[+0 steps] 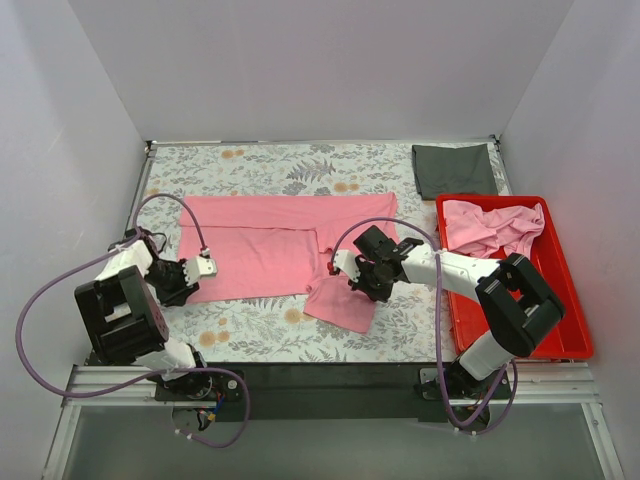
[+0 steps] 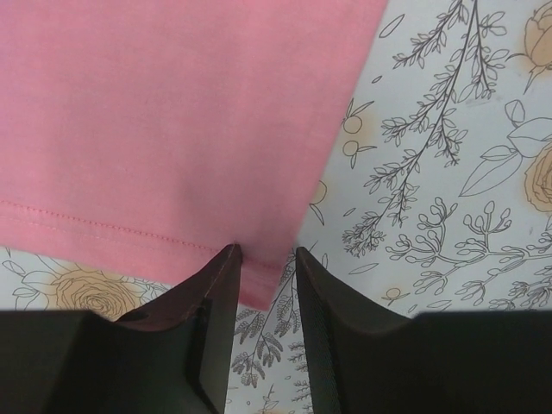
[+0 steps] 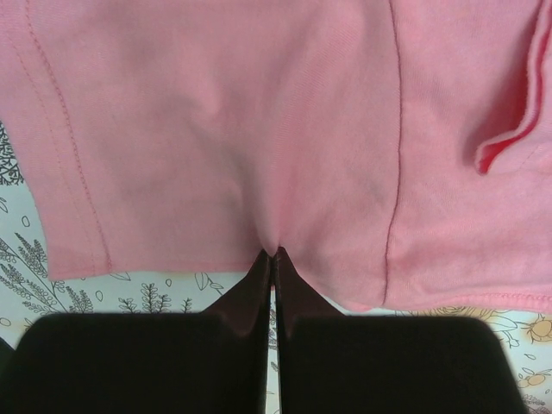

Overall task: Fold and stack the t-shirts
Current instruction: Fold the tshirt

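Got one pink t-shirt (image 1: 270, 250) laid out flat mid-surface (image 1: 260, 330), one end flopped toward the near edge. Left hand (image 2: 265, 252) closing, fingers (image 2: 216, 293) straddling the shirt's hem corner, not pinching it. Right hand (image 3: 272, 253) clenched tight on a pinch of the same shirt's fabric near that floppy end. Second t-shirt (image 1: 490, 228) crumpled in the red bin (image 1: 570, 300) off to the right, dark folded cloth (image 1: 455, 170) just behind the bin
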{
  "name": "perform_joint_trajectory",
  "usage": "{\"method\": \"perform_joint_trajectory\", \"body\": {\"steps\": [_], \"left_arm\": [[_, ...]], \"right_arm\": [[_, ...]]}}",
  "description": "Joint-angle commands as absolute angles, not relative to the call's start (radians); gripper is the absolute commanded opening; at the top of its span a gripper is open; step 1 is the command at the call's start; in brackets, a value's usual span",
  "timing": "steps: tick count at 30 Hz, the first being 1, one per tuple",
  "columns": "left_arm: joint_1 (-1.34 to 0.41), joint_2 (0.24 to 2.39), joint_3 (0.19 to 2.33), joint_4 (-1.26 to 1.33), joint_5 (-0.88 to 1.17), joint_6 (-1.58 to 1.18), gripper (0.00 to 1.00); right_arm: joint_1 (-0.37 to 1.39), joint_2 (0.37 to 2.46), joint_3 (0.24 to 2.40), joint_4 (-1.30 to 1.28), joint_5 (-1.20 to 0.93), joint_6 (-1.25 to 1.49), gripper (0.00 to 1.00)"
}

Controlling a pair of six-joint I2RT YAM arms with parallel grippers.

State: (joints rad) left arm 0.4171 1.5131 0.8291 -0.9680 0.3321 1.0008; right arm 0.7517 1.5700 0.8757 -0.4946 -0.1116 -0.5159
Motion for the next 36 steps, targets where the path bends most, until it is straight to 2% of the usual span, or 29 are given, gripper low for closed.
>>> {"method": "perform_joint_trajectory", "body": {"steps": [1, 3, 6, 10, 12, 23, 36], "left_arm": [[0.428, 1.5, 0.766, -0.924, 0.301, 1.037, 0.3], [0.43, 1.502, 0.746, -0.907, 0.299, 1.032, 0.29], [0.431, 1.505, 0.738, -0.887, 0.304, 1.032, 0.2], [0.433, 1.512, 0.797, -0.925, 0.336, 1.012, 0.03], [0.434, 1.509, 0.843, -0.963, 0.362, 1.006, 0.01], [0.434, 1.482, 0.968, -1.06, 0.437, 0.996, 0.0], [0.434, 1.624, 1.222, -1.058, 0.592, 0.854, 0.0]], "right_arm": [[0.738, 1.603, 0.853, -0.54, -0.08, -0.546, 0.01], [0.738, 1.595, 0.85, -0.546, -0.084, -0.548, 0.01], [0.738, 1.575, 0.847, -0.552, -0.094, -0.549, 0.01], [0.736, 1.513, 0.853, -0.563, -0.101, -0.56, 0.01], [0.73, 1.488, 0.861, -0.571, -0.101, -0.572, 0.01], [0.684, 1.422, 0.957, -0.621, -0.091, -0.661, 0.01], [0.609, 1.54, 1.181, -0.689, -0.072, -0.807, 0.01]]}}
